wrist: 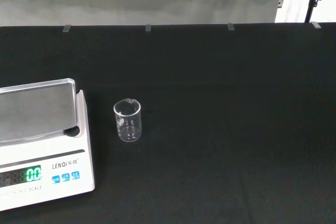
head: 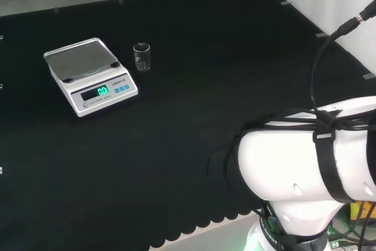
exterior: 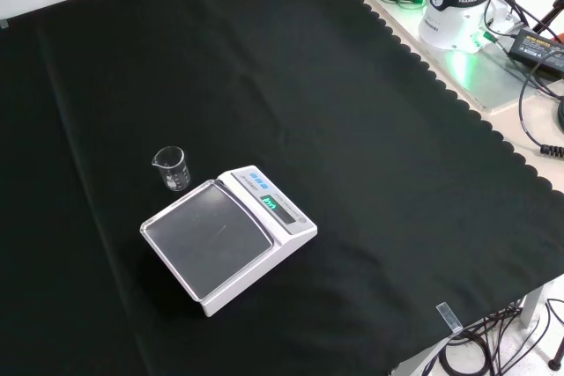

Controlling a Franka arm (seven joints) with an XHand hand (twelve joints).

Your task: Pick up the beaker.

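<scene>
A small clear glass beaker (head: 141,56) stands upright on the black cloth, just right of a white scale in the head view. In the front view the beaker (exterior: 172,168) stands just beyond the scale's far left corner. The wrist view sees the beaker (wrist: 128,120) from some way off, empty, with nothing touching it.
A white digital scale (head: 90,76) with a steel pan and a lit green display sits beside the beaker; it also appears in the front view (exterior: 228,236) and wrist view (wrist: 42,140). The arm's white links (head: 311,163) fill the head view's lower right. Cables lie off the cloth's edge (exterior: 529,41).
</scene>
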